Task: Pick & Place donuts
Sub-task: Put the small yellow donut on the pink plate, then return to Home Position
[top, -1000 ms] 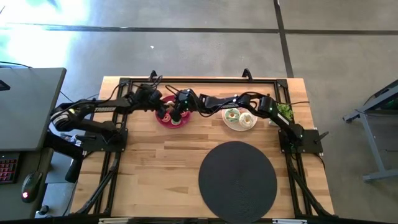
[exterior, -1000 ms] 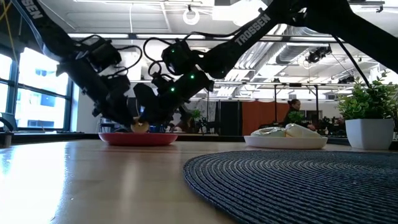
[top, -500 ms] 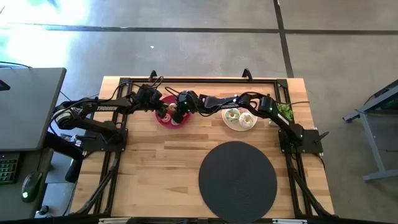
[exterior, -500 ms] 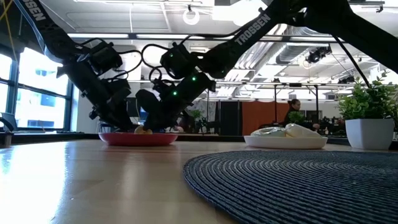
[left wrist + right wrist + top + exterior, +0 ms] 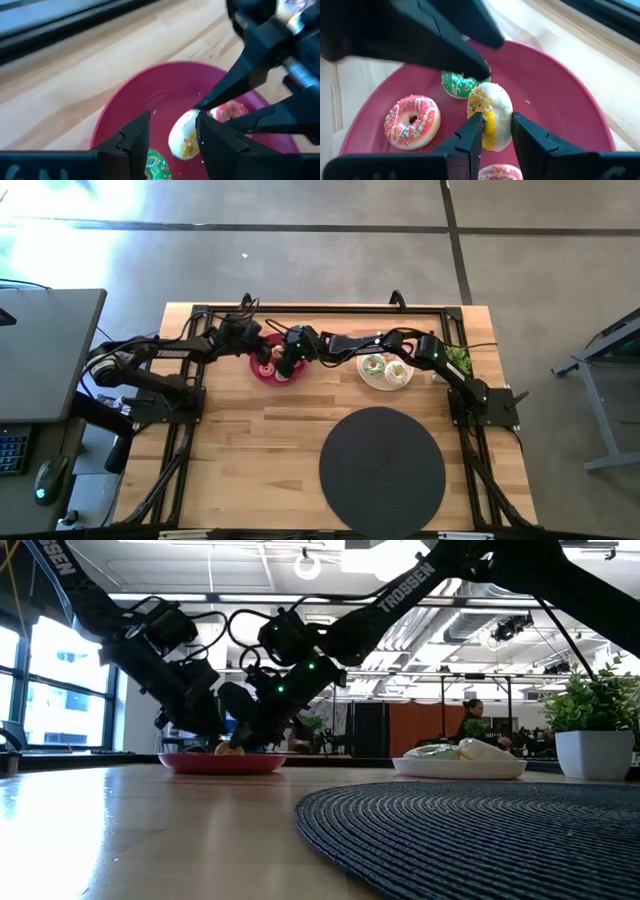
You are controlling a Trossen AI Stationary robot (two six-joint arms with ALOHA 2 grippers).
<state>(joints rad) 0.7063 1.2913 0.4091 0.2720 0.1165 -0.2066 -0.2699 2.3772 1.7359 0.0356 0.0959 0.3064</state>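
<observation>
A white-frosted donut with sprinkles stands on its edge on the pink plate, which sits toward the table's far edge. My right gripper reaches in from the right and is shut on it. My left gripper comes from the left and is open, one finger on either side of the same donut; I cannot tell whether it touches. A pink donut, a green donut and another pink one lie flat on the plate. My right gripper pinches the white-frosted donut's ring between its two fingers, one fingertip on the sprinkled face and the other on the plain side. The fingers slant down from the table's right. The donut stands upright, its lower edge on the pink plate.
A white plate with more donuts sits right of the pink plate. A big black disc fills the table's near right. A potted plant stands at the far right. The near left of the table is bare wood.
Both grippers have stayed over the pink plate. The left gripper has edged toward the right gripper. The white-frosted donut between them has come down a little, to just above the plate's rim in the low view.
</observation>
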